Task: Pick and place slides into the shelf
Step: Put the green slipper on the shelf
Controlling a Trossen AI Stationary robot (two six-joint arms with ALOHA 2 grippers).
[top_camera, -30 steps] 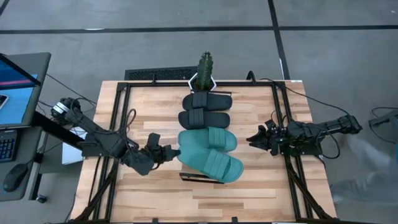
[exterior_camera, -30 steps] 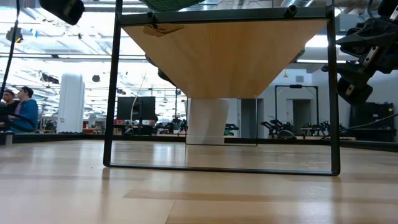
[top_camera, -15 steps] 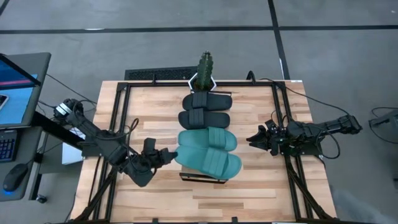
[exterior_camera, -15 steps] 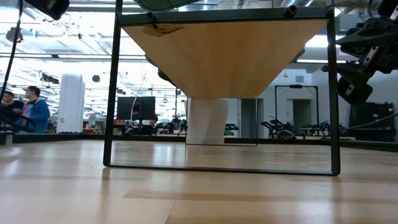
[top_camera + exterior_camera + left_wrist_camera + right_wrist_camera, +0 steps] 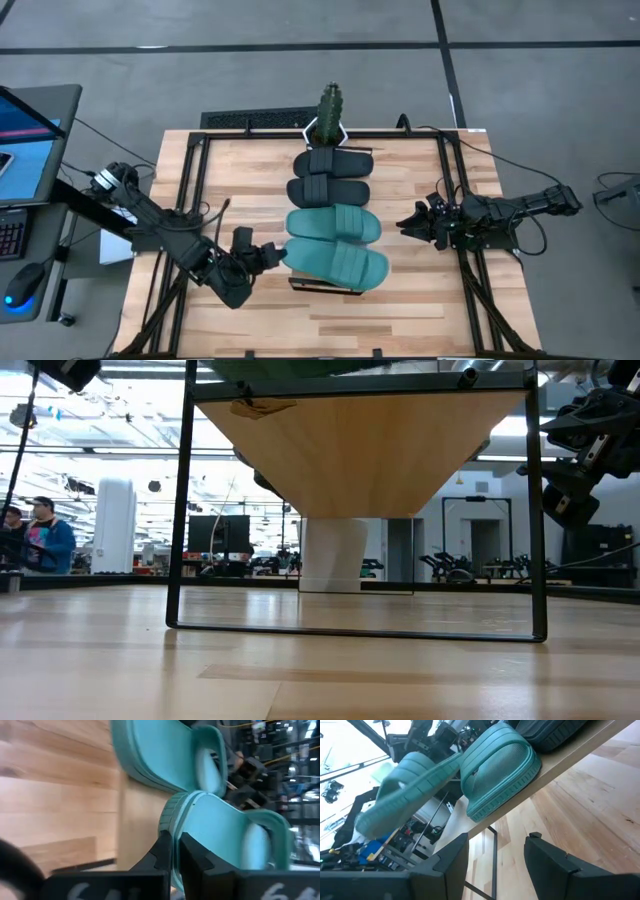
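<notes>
The shelf (image 5: pixel 312 283) is a light-wood plank raised on a black frame, and its underside (image 5: pixel 360 455) shows in the low view. Two black slides (image 5: pixel 335 162) (image 5: pixel 328 189) and a teal slide (image 5: pixel 333 224) lie across it side by side. A second teal slide (image 5: pixel 342 263) lies across the plank's near end. My left gripper (image 5: pixel 272 254) is shut on that slide's left end. My right gripper (image 5: pixel 403 222) hovers open to the right of the shelf, touching nothing. My left gripper pinches the near teal slide by the rim of its sole at the rounded left end (image 5: pixel 172 837), between its two fingers (image 5: pixel 162 854). The fingers come roughly level from the table's left, along the slide's length. Whether the sole rests on the plank cannot be told.
A potted cactus (image 5: pixel 330 108) stands at the shelf's far end. Black frame bars (image 5: pixel 190 190) (image 5: pixel 452 180) run along both sides of the table. A desk with a monitor stands off the table's left. People (image 5: pixel 45 535) stand in the room beyond.
My left gripper, still shut on the near teal slide, moved toward the table's near edge and a little left. The slide's left end swung with it, so the slide turned from slanting across the plank to nearly parallel with the other teal slide.
</notes>
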